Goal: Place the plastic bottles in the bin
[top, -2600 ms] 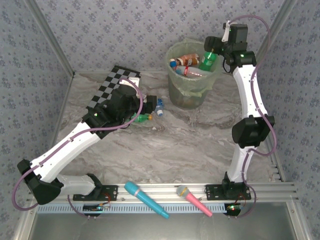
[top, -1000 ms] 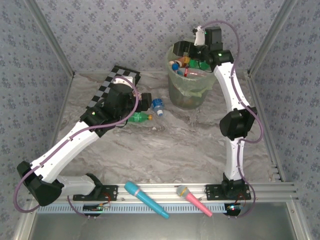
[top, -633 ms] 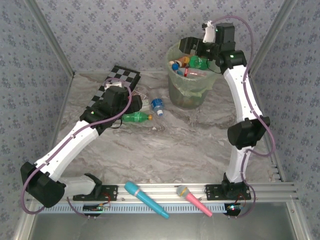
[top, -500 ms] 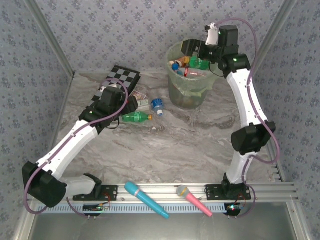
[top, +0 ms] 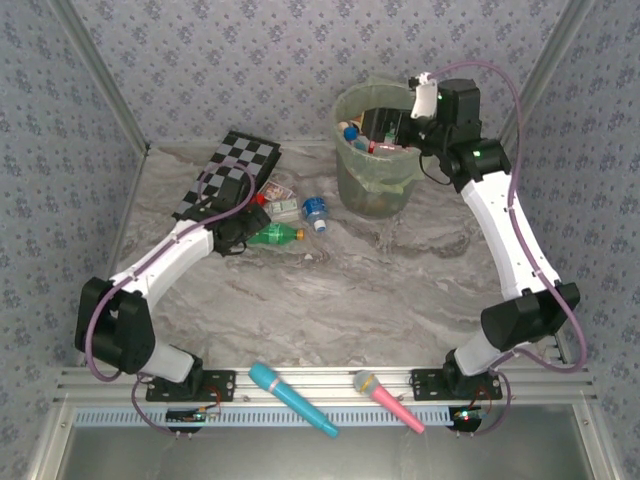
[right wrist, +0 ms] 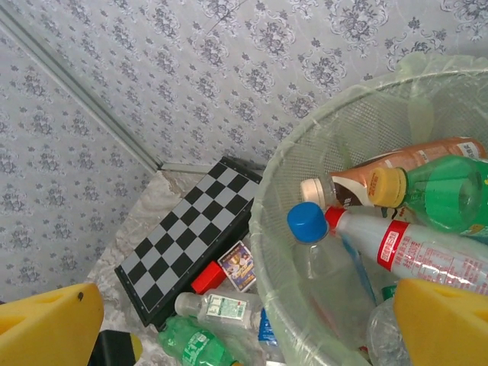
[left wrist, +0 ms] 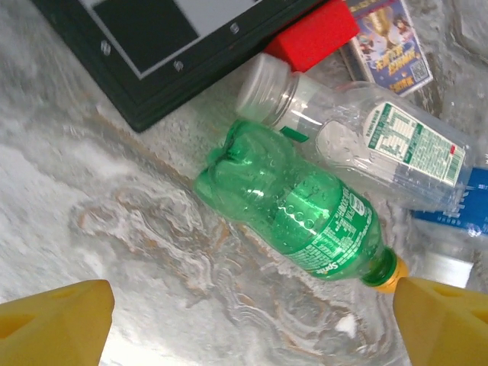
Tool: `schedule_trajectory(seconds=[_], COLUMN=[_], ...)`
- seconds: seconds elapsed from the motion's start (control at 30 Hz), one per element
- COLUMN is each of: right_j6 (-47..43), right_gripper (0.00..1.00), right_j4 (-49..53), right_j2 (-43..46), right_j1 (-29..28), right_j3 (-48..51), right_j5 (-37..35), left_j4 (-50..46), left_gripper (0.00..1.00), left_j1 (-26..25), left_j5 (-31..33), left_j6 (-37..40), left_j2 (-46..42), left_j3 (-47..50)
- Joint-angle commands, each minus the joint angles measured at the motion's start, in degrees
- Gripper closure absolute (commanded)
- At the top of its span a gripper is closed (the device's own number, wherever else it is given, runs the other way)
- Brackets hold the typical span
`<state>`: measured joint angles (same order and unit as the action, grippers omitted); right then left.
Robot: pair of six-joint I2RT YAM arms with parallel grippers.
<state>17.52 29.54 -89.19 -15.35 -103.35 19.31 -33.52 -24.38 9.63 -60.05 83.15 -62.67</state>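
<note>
Green bottle (left wrist: 297,213) lying ahead of wide-apart left fingers (left wrist: 53,320), right fingers (right wrist: 46,324) apart over bin (right wrist: 358,114)

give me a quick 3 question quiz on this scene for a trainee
1. True or false: the green bottle on the table stands upright.
2. Pick one. The left gripper is: A) open, above the green bottle; B) shut on it; C) shut and empty.
3. Fill in: the right gripper hangs open over the ___.

Key: 1 false, it lies on its side. 2 A. 3 bin.
</note>
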Motion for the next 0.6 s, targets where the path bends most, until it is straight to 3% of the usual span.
schedule_trajectory(seconds=[0.0, 0.23, 0.57], right_j6=[-1.9, -2.09, -3.44], right_gripper=[0.0, 0.0, 0.0], right_j4=[-0.86, -0.52, 1.48], right_j2=[2.19, 4.47, 6.26], right_j1=[-0.81, -1.84, -1.44], right_j3=[1.37, 3.96, 4.74], right_j5=[-1.99, -2.21, -3.38], left_j4=[4.41, 13.81, 23.56], left_gripper=[0.08, 0.09, 0.1], left_j1=[0.71, 1.88, 1.97], left_j5=[-3.04, -3.85, -4.04], left_j6=[-11.0, -22.61, -25.14], left_j2=[0.57, 4.5, 13.32], left_j3=[2.11, 5.82, 4.85])
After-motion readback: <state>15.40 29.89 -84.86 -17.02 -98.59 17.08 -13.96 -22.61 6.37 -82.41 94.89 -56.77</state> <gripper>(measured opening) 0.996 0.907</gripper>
